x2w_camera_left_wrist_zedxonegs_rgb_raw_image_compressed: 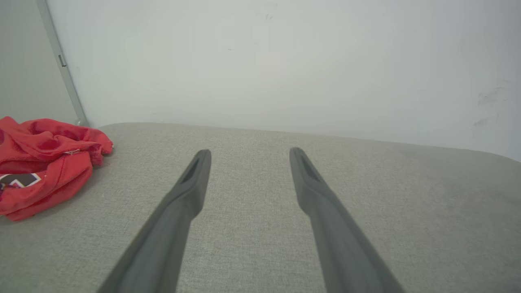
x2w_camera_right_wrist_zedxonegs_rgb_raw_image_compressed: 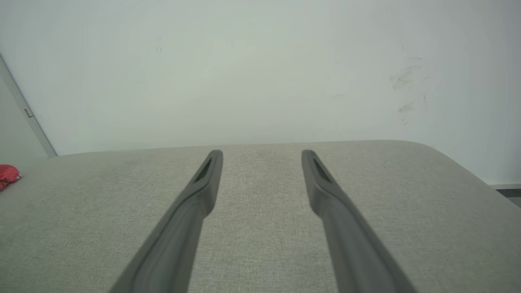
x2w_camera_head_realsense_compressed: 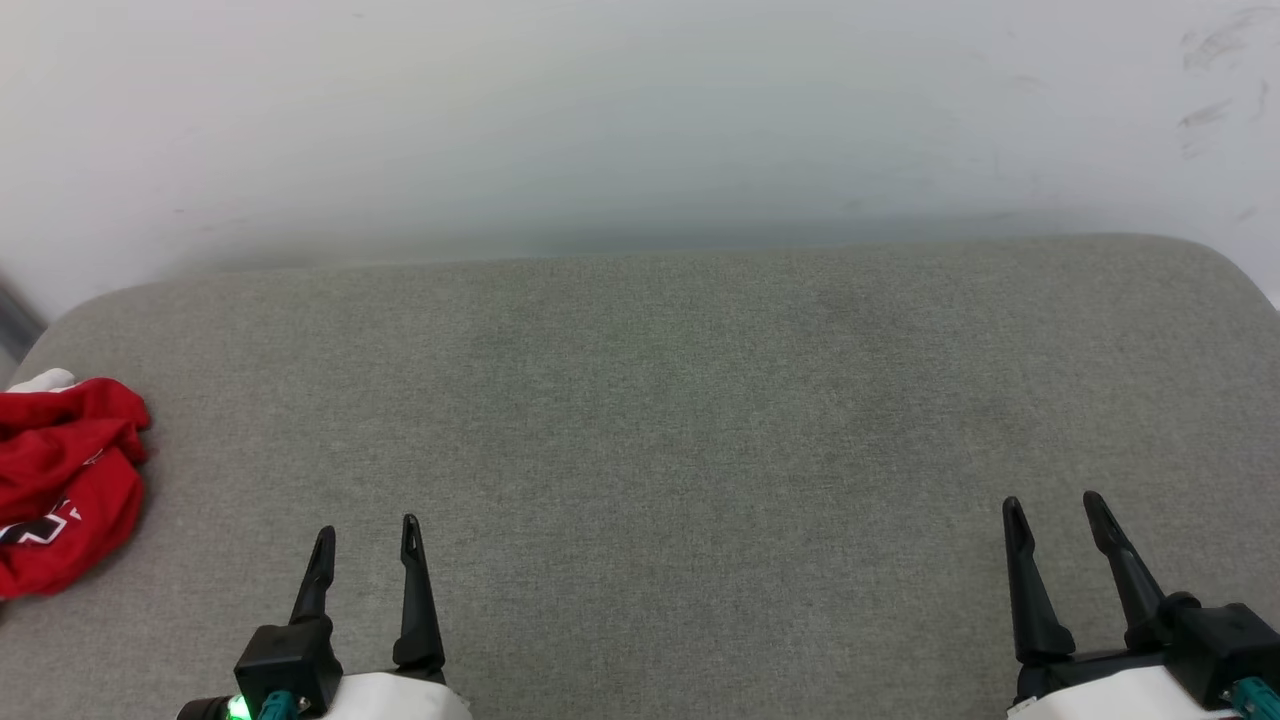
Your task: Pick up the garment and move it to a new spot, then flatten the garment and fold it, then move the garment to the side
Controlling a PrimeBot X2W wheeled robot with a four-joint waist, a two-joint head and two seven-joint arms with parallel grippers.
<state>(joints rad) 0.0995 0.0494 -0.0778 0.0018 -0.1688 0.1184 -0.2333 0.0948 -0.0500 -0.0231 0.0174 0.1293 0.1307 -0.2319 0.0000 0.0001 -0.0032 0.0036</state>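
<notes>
Left claw (x2w_camera_head_realsense_compressed: 367, 527) and right claw (x2w_camera_head_realsense_compressed: 1052, 500) hover empty, jaws apart, well off the garment (x2w_camera_head_realsense_compressed: 65, 480), a soft, light, crumpled heap probably best pinched at a raised fold.

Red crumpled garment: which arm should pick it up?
Left. The open left gripper sits nearest the crumpled red garment; the open right gripper is far across the grey fabric surface.

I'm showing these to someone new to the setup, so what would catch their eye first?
The crumpled red garment stands out, lying at the far left edge of the grey fabric surface. Next come the left gripper and right gripper, low in the head view, both open, empty and apart from the garment.
</notes>
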